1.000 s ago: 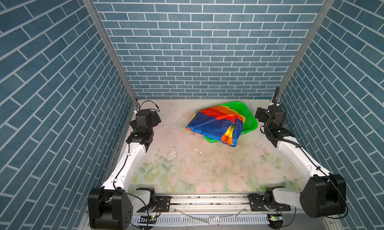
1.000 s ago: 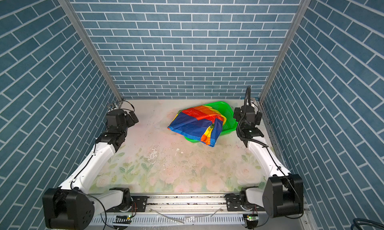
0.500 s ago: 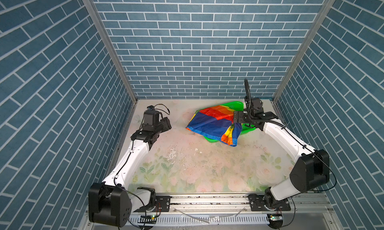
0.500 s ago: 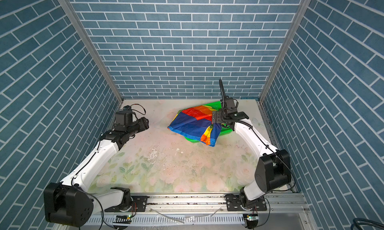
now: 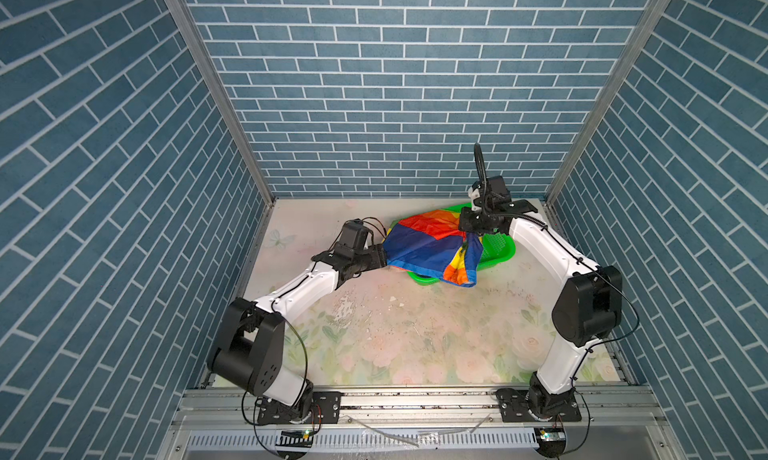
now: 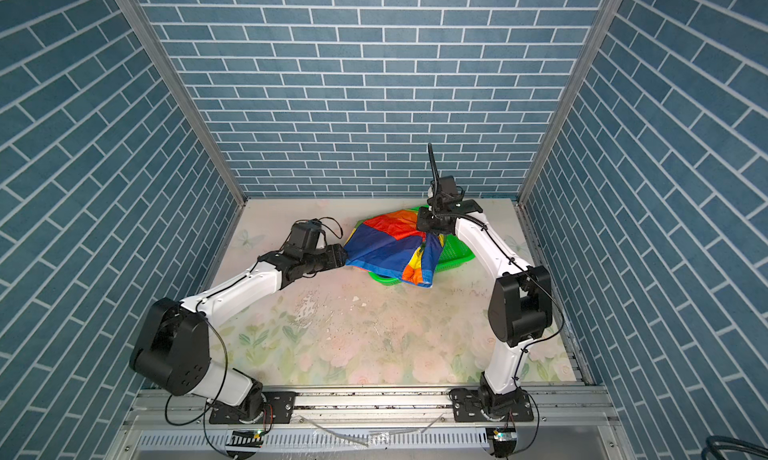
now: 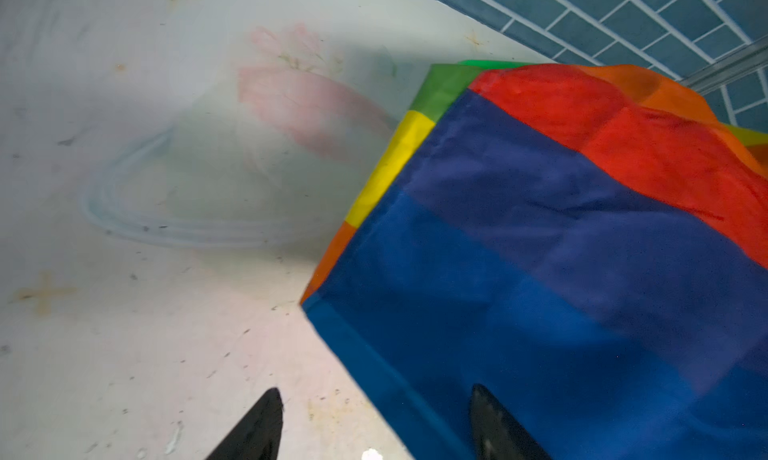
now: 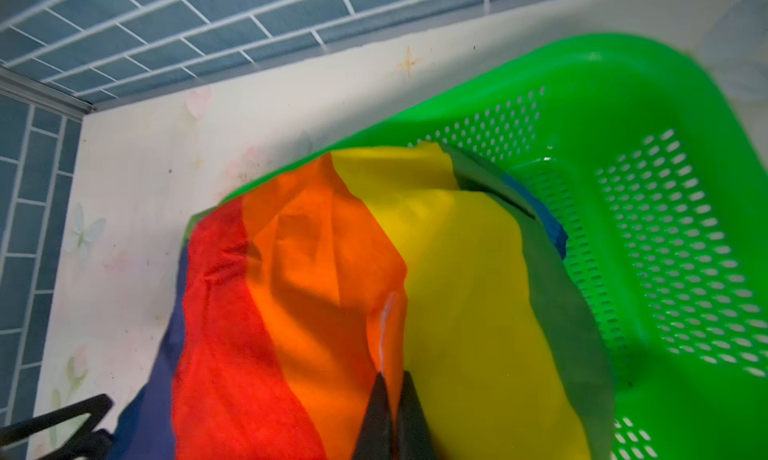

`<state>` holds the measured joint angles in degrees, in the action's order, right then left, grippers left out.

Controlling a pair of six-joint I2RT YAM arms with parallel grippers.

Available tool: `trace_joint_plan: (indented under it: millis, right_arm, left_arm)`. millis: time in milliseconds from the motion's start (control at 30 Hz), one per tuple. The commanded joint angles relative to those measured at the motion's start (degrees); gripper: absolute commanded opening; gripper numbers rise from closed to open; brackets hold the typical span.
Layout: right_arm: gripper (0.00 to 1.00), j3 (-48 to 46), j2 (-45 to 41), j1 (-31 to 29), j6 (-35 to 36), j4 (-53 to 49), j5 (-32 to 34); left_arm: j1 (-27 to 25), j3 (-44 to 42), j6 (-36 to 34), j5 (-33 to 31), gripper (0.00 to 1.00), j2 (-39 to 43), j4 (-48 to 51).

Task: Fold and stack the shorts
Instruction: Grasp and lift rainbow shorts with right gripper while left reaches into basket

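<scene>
Left gripper (image 7: 378,424): jaws apart, blue hem corner lined up between them, just outside the green basket (image 5: 500,246).
Rainbow shorts (image 5: 424,250): draped over the basket, long axis running gripper to gripper.
Right gripper (image 8: 392,400): pinched tight on the orange-yellow fold, above the basket.

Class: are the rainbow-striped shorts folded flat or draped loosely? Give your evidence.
Draped loosely: the rainbow-striped shorts spill over the rim of the green basket, bunched and creased where the right pincer pinches the fabric.

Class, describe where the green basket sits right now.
In both top views the green basket sits right of centre near the back wall, partly covered by the rainbow shorts.
</scene>
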<state>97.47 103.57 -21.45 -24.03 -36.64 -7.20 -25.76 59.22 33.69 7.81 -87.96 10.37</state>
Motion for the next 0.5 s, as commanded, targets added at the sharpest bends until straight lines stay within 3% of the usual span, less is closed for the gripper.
trace_joint_plan:
  millis: [0, 133, 267, 467]
  right_arm:
    - [0.00, 10.63, -3.98, 0.18, 3.33, -3.51, 4.21]
    - [0.00, 20.18, -6.92, 0.18, 7.75, -5.33, 10.90]
    - [0.00, 24.05, -10.56, 0.18, 10.93, -1.78, 15.21]
    - [0.00, 29.36, -12.89, 0.18, 13.41, 5.68, 13.63]
  left_arm:
    - [-1.71, 3.40, 0.72, 0.00, 0.72, -1.68, -1.91]
    - [-2.96, 5.23, 1.04, 0.30, 0.72, -4.20, -2.50]
    - [-3.42, 6.87, 2.16, 1.75, 0.72, -6.92, -3.84]
    - [-5.88, 13.00, 1.75, 2.24, 0.71, -12.12, -2.81]
